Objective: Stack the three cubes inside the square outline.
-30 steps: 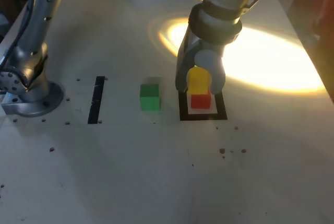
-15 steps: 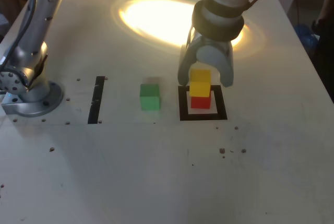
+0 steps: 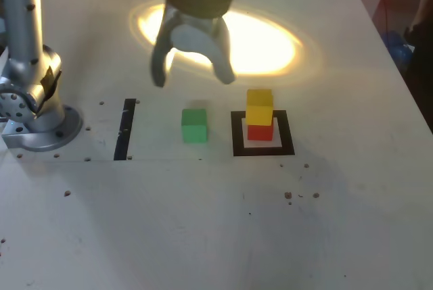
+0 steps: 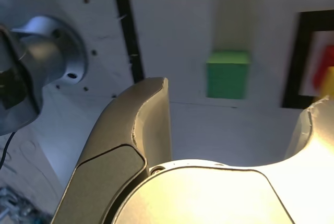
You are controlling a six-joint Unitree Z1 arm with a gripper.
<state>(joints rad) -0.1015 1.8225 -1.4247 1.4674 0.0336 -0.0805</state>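
Note:
The yellow cube (image 3: 260, 107) rests on the red cube (image 3: 260, 132) inside the square outline (image 3: 264, 149). To the exterior view's left of the outline, the green cube (image 3: 194, 126) sits alone on the table. My gripper (image 3: 193, 76) hangs above and a little behind the green cube, open and empty, its two fingers spread wider than the cube. In the wrist view the green cube (image 4: 227, 73) lies between and beyond the fingers (image 4: 152, 110). The square outline (image 4: 297, 62) shows at the edge of that view, with blurred red and yellow inside it.
A straight black tape strip (image 3: 125, 128) lies to the exterior view's left of the green cube. The arm's metal base (image 3: 37, 117) stands beyond it at the table's left edge. Small dark specks dot the white table (image 3: 203, 222). A bright light patch lies behind the cubes.
The gripper opened and let go of the yellow cube, leaving it on the red one. It then rose and swung to the exterior view's left, over the green cube.

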